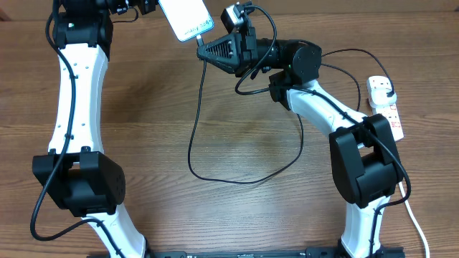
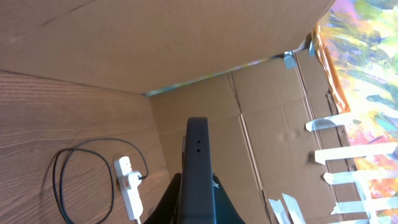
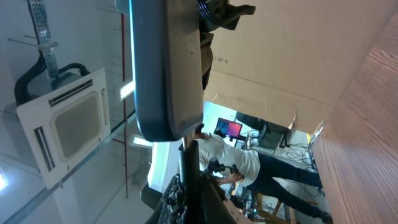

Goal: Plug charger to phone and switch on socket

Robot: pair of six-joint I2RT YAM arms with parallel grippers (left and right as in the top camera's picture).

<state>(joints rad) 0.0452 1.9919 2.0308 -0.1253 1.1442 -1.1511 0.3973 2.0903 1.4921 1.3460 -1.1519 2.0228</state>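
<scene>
The phone (image 1: 185, 17) hangs above the table's far edge with its lit screen up, and my left gripper (image 1: 154, 6) is shut on it. In the left wrist view it shows edge-on as a dark slab (image 2: 198, 162) between the fingers. My right gripper (image 1: 205, 50) is shut on the charger's connector tip (image 3: 188, 165), which touches the phone's lower short edge (image 3: 168, 74). From there the black charger cable (image 1: 192, 136) loops over the table to its plug (image 1: 384, 87) in the white socket strip (image 1: 391, 115) at the right.
Cardboard walls (image 2: 205, 43) stand behind the table. The cable's loop (image 2: 81, 180) lies on the wood beside the strip (image 2: 129, 186). The strip's white cord (image 1: 416, 222) runs off past the right arm's base.
</scene>
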